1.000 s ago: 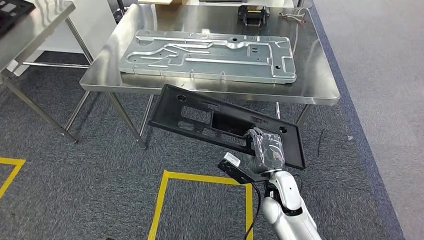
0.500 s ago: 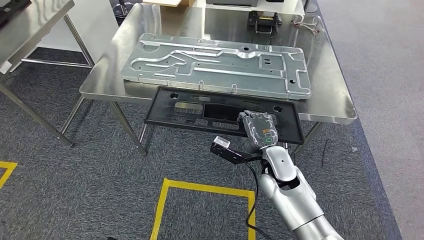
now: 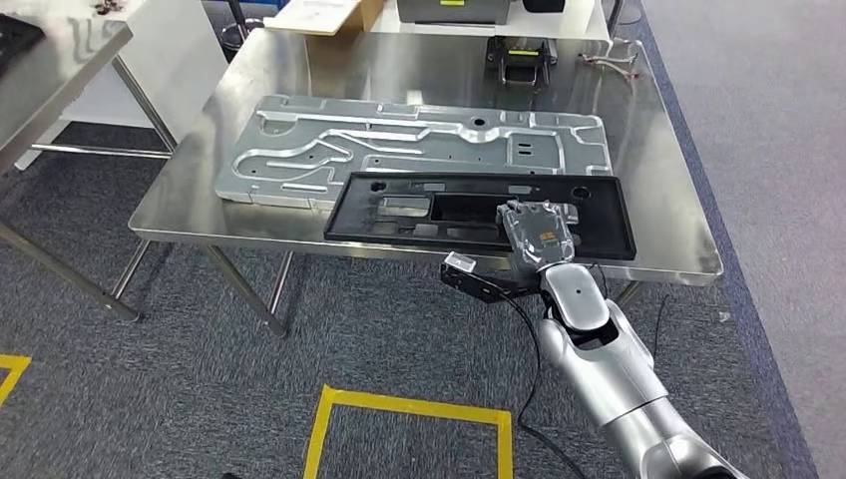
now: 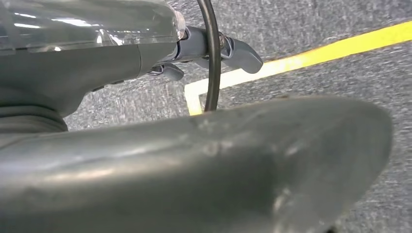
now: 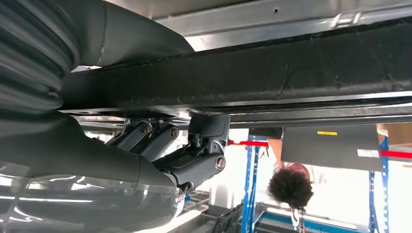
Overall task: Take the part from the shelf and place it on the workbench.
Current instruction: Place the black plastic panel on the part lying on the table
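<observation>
The part is a long black plastic panel (image 3: 419,205) with rectangular cut-outs. It lies level over the front of the steel workbench (image 3: 658,200), its far edge reaching the large silver metal plate (image 3: 399,140). My right hand (image 3: 539,232) grips the panel's near edge toward its right end. The right wrist view shows the panel's black edge (image 5: 291,73) clamped between the thumb (image 5: 136,34) and the darker fingers (image 5: 194,160). Whether the panel rests on the bench I cannot tell. My left hand (image 4: 228,51) hangs over the carpet, fingers apart and holding nothing.
A small black device (image 3: 519,55), loose wires (image 3: 619,55) and a cardboard box (image 3: 324,12) sit at the bench's back. Another steel table (image 3: 50,50) stands at the left. Yellow tape (image 3: 419,404) marks the carpet. A person (image 5: 290,187) is beyond the bench.
The view has moved closer to the workbench. My right hand has lifted the black panel from below the bench's front edge up over the tabletop and levelled it.
</observation>
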`<state>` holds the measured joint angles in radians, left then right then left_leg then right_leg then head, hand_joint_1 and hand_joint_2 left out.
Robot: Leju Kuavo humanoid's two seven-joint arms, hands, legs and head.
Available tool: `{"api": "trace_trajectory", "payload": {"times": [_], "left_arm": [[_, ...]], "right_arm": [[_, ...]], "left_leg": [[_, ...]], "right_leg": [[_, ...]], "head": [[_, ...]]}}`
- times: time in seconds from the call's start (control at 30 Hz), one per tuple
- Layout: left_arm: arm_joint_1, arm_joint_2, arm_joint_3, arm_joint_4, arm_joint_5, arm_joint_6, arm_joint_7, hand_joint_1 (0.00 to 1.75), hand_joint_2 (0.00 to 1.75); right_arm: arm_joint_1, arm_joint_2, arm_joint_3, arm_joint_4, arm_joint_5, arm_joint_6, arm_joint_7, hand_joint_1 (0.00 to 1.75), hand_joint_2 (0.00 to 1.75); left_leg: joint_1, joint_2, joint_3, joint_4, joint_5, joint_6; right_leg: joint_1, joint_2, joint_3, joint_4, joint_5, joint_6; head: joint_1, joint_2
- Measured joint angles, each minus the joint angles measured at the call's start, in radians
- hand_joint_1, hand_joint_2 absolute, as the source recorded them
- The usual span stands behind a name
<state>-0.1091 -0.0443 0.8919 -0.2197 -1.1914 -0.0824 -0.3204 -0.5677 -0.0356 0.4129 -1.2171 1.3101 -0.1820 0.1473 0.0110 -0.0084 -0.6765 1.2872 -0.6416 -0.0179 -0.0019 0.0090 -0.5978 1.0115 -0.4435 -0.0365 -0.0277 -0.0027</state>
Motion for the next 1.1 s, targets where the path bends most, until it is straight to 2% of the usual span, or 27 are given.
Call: {"api": "trace_trajectory", "payload": {"times": [0.03,0.07,0.13,0.17,0.2,0.23,0.3,0.33,0.4,0.47,0.5,0.53,0.57,0.63,0.67,0.7,0.8,0.83,0.9,0.97,1.0,1.03,1.07,1.1], "left_arm": [[0.001,0.0,0.0,0.0,0.0,0.0,0.0,0.0,0.0],[0.001,0.0,0.0,0.0,0.0,0.0,0.0,0.0,0.0],[0.004,0.0,0.0,0.0,-0.003,0.001,-0.006,0.0,0.0],[0.006,0.0,-0.001,0.0,-0.007,0.003,-0.01,0.0,0.0],[0.007,-0.003,-0.003,0.0,-0.011,0.007,-0.013,0.0,0.0],[0.007,-0.007,-0.007,0.0,-0.015,0.013,-0.014,0.0,0.0],[0.003,-0.021,-0.016,-0.001,-0.021,0.023,-0.012,0.0,0.0],[0.001,-0.027,-0.02,-0.002,-0.022,0.026,-0.012,0.0,0.0],[-0.003,-0.036,-0.023,-0.003,-0.023,0.029,-0.012,0.0,0.0],[-0.005,-0.043,-0.024,-0.003,-0.023,0.029,-0.011,0.0,0.0],[-0.004,-0.046,-0.024,-0.003,-0.023,0.03,-0.011,0.0,0.0],[-0.002,-0.048,-0.024,-0.003,-0.022,0.03,-0.01,0.0,0.0],[0.0,-0.05,-0.024,-0.003,-0.022,0.03,-0.01,0.0,0.0],[0.001,-0.054,-0.024,-0.003,-0.022,0.03,-0.009,0.0,0.0],[0.0,-0.055,-0.024,-0.003,-0.022,0.03,-0.009,0.0,0.0],[-0.001,-0.055,-0.024,-0.003,-0.022,0.03,-0.009,0.0,0.0],[-0.003,-0.056,-0.024,-0.004,-0.022,0.03,-0.008,0.0,0.0],[-0.004,-0.056,-0.024,-0.005,-0.022,0.03,-0.008,0.0,0.0],[-0.005,-0.058,-0.025,-0.006,-0.023,0.03,-0.008,0.0,0.0],[-0.003,-0.059,-0.025,-0.006,-0.023,0.031,-0.008,0.0,0.0],[-0.002,-0.059,-0.025,-0.006,-0.023,0.031,-0.007,0.0,0.0],[0.0,-0.059,-0.025,-0.006,-0.023,0.032,-0.007,0.0,0.0],[0.001,-0.059,-0.025,-0.007,-0.023,0.032,-0.006,0.0,0.0],[0.002,-0.059,-0.025,-0.007,-0.023,0.033,-0.006,0.0,0.0]], "right_arm": [[-0.001,-0.002,0.002,0.005,0.001,0.001,0.0,1.75,1.75],[-0.002,-0.004,0.005,0.01,0.002,0.001,0.0,1.75,1.75],[-0.005,-0.007,0.008,0.02,0.012,0.002,0.009,1.75,1.75],[-0.006,-0.007,0.009,0.026,0.02,0.002,0.016,1.75,1.75],[-0.007,-0.007,0.01,0.033,0.031,0.001,0.022,1.75,1.75],[-0.008,-0.007,0.011,0.041,0.042,-0.002,0.026,1.75,1.75],[-0.013,-0.006,0.011,0.057,0.06,-0.008,0.029,1.75,1.75],[-0.018,-0.005,0.011,0.065,0.066,-0.013,0.029,1.75,1.75],[-0.024,-0.001,0.012,0.083,0.073,-0.02,0.03,1.75,1.75],[-0.026,0.003,0.012,0.102,0.077,-0.024,0.03,1.75,1.75],[-0.026,0.004,0.012,0.111,0.079,-0.025,0.03,1.75,1.75],[-0.026,0.005,0.012,0.118,0.08,-0.026,0.03,1.75,1.75],[-0.026,0.006,0.012,0.123,0.082,-0.026,0.03,1.75,1.75],[-0.027,0.007,0.012,0.134,0.084,-0.029,0.03,1.75,1.75],[-0.027,0.008,0.012,0.139,0.084,-0.031,0.03,1.75,1.75],[-0.028,0.01,0.012,0.144,0.084,-0.033,0.029,1.75,1.75],[-0.034,0.016,0.013,0.148,0.084,-0.036,0.029,1.75,1.75],[-0.038,0.017,0.013,0.148,0.084,-0.036,0.029,1.75,1.75],[-0.042,0.021,0.013,0.151,0.085,-0.036,0.029,1.75,1.75],[-0.041,0.024,0.013,0.155,0.085,-0.036,0.028,1.75,1.75],[-0.039,0.025,0.013,0.157,0.085,-0.036,0.027,1.75,1.75],[-0.038,0.027,0.013,0.159,0.085,-0.036,0.026,1.75,1.75],[-0.038,0.028,0.013,0.161,0.085,-0.036,0.026,1.75,1.75],[-0.038,0.03,0.013,0.163,0.085,-0.036,0.026,1.75,1.75]], "left_leg": [[0.0,0.0,-0.01,-0.028,0.001,0.003],[-0.002,0.0,-0.01,-0.078,0.032,0.01],[-0.009,0.0,-0.004,-0.196,0.168,0.027],[-0.013,-0.001,0.0,-0.236,0.225,0.033],[-0.016,-0.001,0.002,-0.259,0.261,0.037],[-0.018,-0.001,0.006,-0.266,0.264,0.039],[-0.014,-0.001,0.026,-0.278,0.261,0.045],[-0.012,-0.001,0.037,-0.284,0.257,0.049],[-0.008,-0.002,0.059,-0.289,0.244,0.055],[-0.007,-0.002,0.08,-0.289,0.224,0.055],[-0.006,-0.004,0.094,-0.289,0.213,0.053],[-0.005,-0.005,0.109,-0.289,0.201,0.051],[-0.003,-0.006,0.126,-0.289,0.188,0.048],[-0.002,-0.008,0.153,-0.287,0.162,0.039],[-0.002,-0.009,0.162,-0.286,0.15,0.031],[-0.002,-0.009,0.17,-0.286,0.141,0.024],[-0.002,-0.009,0.182,-0.274,0.136,0.005],[-0.001,-0.006,0.168,-0.243,0.139,0.002],[0.002,-0.001,0.101,-0.127,0.126,-0.005],[0.001,0.001,0.016,-0.017,0.071,-0.008],[0.001,0.001,-0.012,0.003,0.044,-0.008],[0.001,0.001,-0.026,-0.008,0.037,-0.005],[-0.001,0.001,-0.027,-0.048,0.056,0.0],[-0.003,0.001,-0.017,-0.111,0.107,0.009]], "right_leg": [[0.002,0.001,0.018,0.0,-0.013,0.001],[0.003,0.001,0.035,0.0,-0.027,0.001],[0.006,0.002,0.06,0.001,-0.052,0.005],[0.007,0.004,0.067,0.001,-0.062,0.01],[0.007,0.006,0.072,0.002,-0.069,0.015],[0.008,0.007,0.076,0.004,-0.072,0.021],[0.007,0.006,0.069,0.027,-0.07,0.031],[0.006,0.005,0.052,0.061,-0.071,0.036],[0.001,0.002,-0.015,0.169,-0.096,0.048],[-0.007,0.0,-0.092,0.263,-0.148,0.058],[-0.011,-0.002,-0.116,0.275,-0.162,0.063],[-0.014,-0.004,-0.125,0.256,-0.155,0.066],[-0.017,-0.005,-0.12,0.209,-0.123,0.068],[-0.019,-0.01,-0.095,0.082,-0.011,0.068],[-0.017,-0.011,-0.086,0.038,0.031,0.062],[-0.014,-0.012,-0.082,0.013,0.056,0.054],[-0.012,-0.009,-0.063,0.004,0.049,0.027],[-0.013,-0.009,-0.05,0.001,0.043,0.019],[-0.013,-0.009,-0.024,-0.005,0.028,0.008],[-0.01,-0.008,-0.002,-0.005,0.007,0.003],[-0.008,-0.007,0.01,-0.005,-0.004,0.002],[-0.006,-0.006,0.025,-0.005,-0.016,0.002],[-0.003,-0.006,0.041,-0.005,-0.027,0.002],[-0.001,-0.006,0.055,-0.006,-0.039,0.003]], "head": [[0.0,0.0],[0.0,0.0],[0.0,0.0],[0.0,0.0],[0.0,0.0],[0.0,0.0],[0.0,0.0],[0.0,0.0],[0.0,0.0],[0.0,0.0],[0.0,0.0],[0.0,0.0],[0.0,0.0],[0.0,0.0],[0.0,0.0],[0.0,0.0],[0.0,0.0],[0.0,0.0],[0.0,0.0],[0.0,0.0],[0.0,0.0],[0.0,0.0],[0.0,0.0],[0.0,0.0]]}}
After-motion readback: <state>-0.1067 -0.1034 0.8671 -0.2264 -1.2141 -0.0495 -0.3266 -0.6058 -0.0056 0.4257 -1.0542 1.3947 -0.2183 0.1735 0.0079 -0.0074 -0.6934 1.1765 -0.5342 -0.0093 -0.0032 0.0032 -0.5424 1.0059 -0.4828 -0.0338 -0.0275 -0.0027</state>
